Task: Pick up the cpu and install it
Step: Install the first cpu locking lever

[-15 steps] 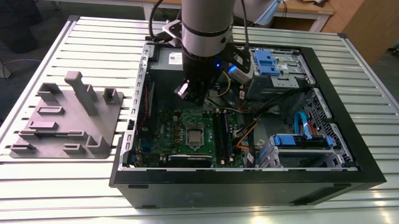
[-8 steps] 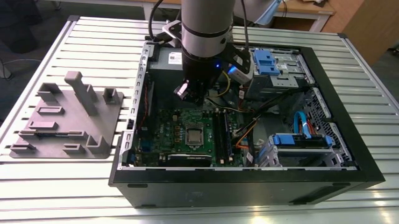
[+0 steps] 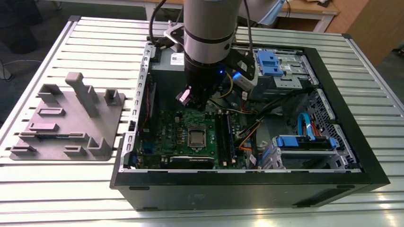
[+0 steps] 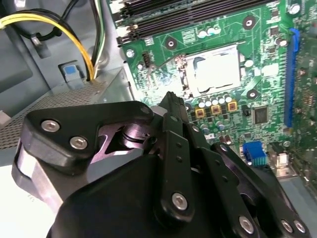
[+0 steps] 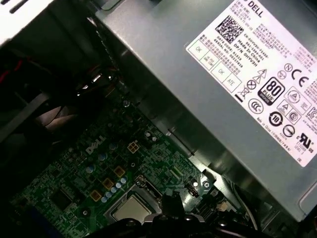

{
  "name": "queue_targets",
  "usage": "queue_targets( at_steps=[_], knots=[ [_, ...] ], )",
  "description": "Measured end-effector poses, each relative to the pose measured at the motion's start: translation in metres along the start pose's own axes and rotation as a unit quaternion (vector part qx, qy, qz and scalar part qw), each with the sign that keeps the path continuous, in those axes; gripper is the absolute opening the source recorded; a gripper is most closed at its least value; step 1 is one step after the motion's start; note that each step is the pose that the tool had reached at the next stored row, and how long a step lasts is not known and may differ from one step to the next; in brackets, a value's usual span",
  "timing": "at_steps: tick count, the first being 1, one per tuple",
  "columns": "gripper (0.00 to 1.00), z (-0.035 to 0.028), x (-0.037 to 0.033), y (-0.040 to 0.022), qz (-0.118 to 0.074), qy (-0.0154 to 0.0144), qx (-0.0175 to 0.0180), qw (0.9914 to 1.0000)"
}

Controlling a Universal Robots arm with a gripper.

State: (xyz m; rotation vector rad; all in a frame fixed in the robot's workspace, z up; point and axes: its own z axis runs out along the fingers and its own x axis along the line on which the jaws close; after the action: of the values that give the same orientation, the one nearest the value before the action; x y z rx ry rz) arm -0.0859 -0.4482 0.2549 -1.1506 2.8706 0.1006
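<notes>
The cpu [image 3: 197, 137] lies flat in the socket on the green motherboard [image 3: 170, 127], inside the open computer case. Its silvery top shows in both wrist views, the cpu [image 4: 218, 74] framed by the metal socket and clear of the black gripper body in the second. My gripper [image 3: 194, 105] hangs above the board, a little behind the socket in the exterior view, apart from the chip. Its tips [image 4: 171, 98] come together in one narrow point, shut, with nothing seen between them.
A grey plastic tray [image 3: 47, 142] with upright blocks sits on the slatted table at the exterior view's left. Around the arm inside the case are the power supply [image 5: 223, 99], memory slots [image 4: 198, 12], yellow cables [image 4: 59, 25] and blue drive brackets [image 3: 303, 142].
</notes>
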Motion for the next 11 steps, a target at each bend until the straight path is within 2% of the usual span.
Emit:
queue_targets(
  at_steps=[5,11],
  knots=[
    [0.11,-0.0005,0.0043,-0.0046,0.0,0.0,0.0,1.0],
    [0.11,-0.0003,-0.003,-0.0119,0.0,0.0,0.0,1.0]
  ],
)
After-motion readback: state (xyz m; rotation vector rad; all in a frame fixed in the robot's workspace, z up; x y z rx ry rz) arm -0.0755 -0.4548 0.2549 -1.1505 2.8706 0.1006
